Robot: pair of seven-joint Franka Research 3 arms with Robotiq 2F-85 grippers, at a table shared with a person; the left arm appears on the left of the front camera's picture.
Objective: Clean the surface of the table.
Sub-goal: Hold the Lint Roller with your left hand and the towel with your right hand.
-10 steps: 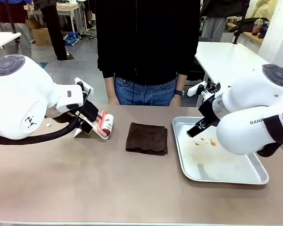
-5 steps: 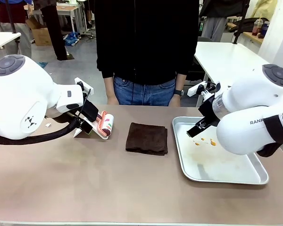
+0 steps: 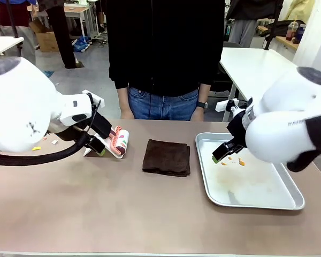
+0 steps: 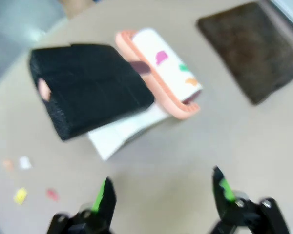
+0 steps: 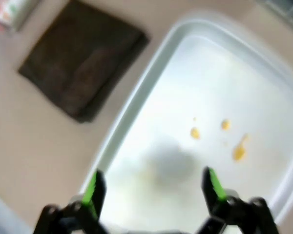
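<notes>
Your left jaws are open and empty over the smooth beige tabletop [image 3: 123,209]. In the left wrist view the pink-framed roller [image 4: 161,78], with its white printed roll, lies at 12 o'clock. Its long axis runs from 11 to 5, and a matte black block [image 4: 88,90] sits against it at 10. Small coloured scraps [image 4: 20,195] dot the top at 8 o'clock. The folded dark brown cloth [image 3: 166,157], soft and napped, lies between the arms, seemingly a little nearer your right jaws. Those are also open and empty, over the left rim of the shiny metal tray [image 3: 204,174], and the cloth is at their 10 o'clock.
</notes>
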